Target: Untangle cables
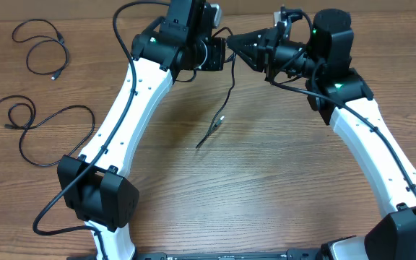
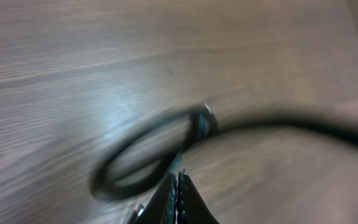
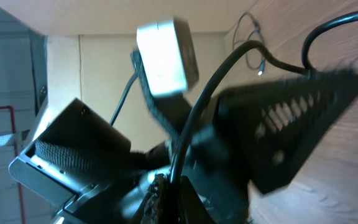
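Observation:
Both grippers meet high over the far middle of the wooden table. One thin black cable [image 1: 227, 97] hangs from between them, and its lower end with a silvery tip [image 1: 222, 119] is in the air above the wood. My left gripper [image 1: 224, 56] is shut, and in the left wrist view a blurred loop of the cable [image 2: 107, 180] shows above its closed fingertips. My right gripper [image 1: 234, 43] is shut on the same cable, which passes between its jaws [image 3: 174, 184] and curves away up and to the right [image 3: 229, 68].
Two more loose black cables lie on the left of the table, one coiled at the far left [image 1: 48, 45] and one looped nearer the front [image 1: 38, 123]. The white left arm [image 1: 132, 101] and right arm [image 1: 370, 141] slant in from the front corners.

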{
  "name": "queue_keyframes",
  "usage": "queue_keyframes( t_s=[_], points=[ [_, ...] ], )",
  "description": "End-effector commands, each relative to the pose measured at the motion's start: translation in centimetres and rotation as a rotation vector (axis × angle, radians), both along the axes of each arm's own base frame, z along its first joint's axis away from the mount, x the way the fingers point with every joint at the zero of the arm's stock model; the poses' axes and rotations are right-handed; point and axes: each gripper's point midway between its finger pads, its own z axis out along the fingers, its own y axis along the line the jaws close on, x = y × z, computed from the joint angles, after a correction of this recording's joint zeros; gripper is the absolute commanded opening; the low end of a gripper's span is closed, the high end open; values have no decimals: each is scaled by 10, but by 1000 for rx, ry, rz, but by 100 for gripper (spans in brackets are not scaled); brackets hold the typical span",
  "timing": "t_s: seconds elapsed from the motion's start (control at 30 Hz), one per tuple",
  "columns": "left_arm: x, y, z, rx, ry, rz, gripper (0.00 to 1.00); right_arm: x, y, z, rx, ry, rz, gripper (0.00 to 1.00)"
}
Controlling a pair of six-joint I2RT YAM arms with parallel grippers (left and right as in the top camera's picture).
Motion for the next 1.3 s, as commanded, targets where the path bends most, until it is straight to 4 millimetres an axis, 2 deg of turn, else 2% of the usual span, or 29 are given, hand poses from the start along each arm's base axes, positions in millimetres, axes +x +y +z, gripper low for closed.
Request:
queue_keyframes(
  t_s=[0.0,0.2,0.4,0.63,0.77,1.07,1.2,1.27],
  points=[
    [28,26,2,60,-65,225,4,-15,15,16,50,24,55,4],
    [48,29,19,30,-156,296,4,-29,28,31,112,46,133,4],
    [64,59,16,83,-190,492,4,-46,34,41,146,58,232,4],
    [78,54,35,-10,-249,517,4,-62,37,41,152,87,321,4],
    [83,59,40,-20,-274,535,4,-68,38,41,152,90,357,4],
    [94,131,31,58,-250,681,4,-80,38,41,141,46,433,4],
    [91,166,19,100,-196,735,4,-79,37,38,126,15,431,4],
    [85,190,10,135,-151,769,4,-75,32,31,106,-4,414,4]
  ],
)
